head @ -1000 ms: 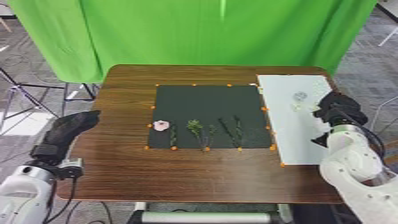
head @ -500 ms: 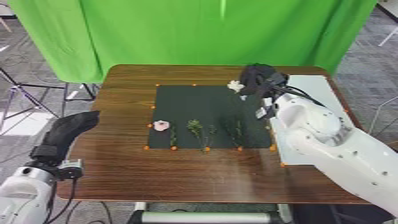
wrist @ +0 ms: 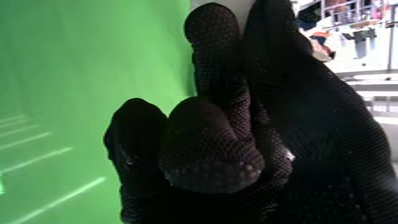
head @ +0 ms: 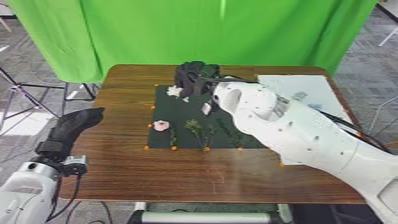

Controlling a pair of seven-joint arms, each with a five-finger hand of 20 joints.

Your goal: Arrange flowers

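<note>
My right hand [head: 195,77] is over the far left part of the dark mat [head: 164,107], curled round the stem side of a white flower [head: 174,91], whose bloom pokes out at its left. The glove hides the stem. In the right wrist view my right hand [wrist: 213,165] has its fingers bent together. A pink flower [head: 161,125] lies at the mat's left edge. Beside it are a green sprig [head: 173,135], a leafy yellow-green stem [head: 194,125] and a darker stem [head: 233,135], partly under the right arm. My left hand [head: 78,120] stays off the table's left side, fingers relaxed.
A white board [head: 293,82] lies on the table's right, with a clear object [head: 299,95] on it; the right arm crosses over it and the mat. Orange markers line the mat. A green curtain [head: 204,35] hangs behind the brown table [head: 124,165].
My right hand has swept left from over the white board to the mat's far left, carrying the white flower. My left hand has shifted very slightly.
</note>
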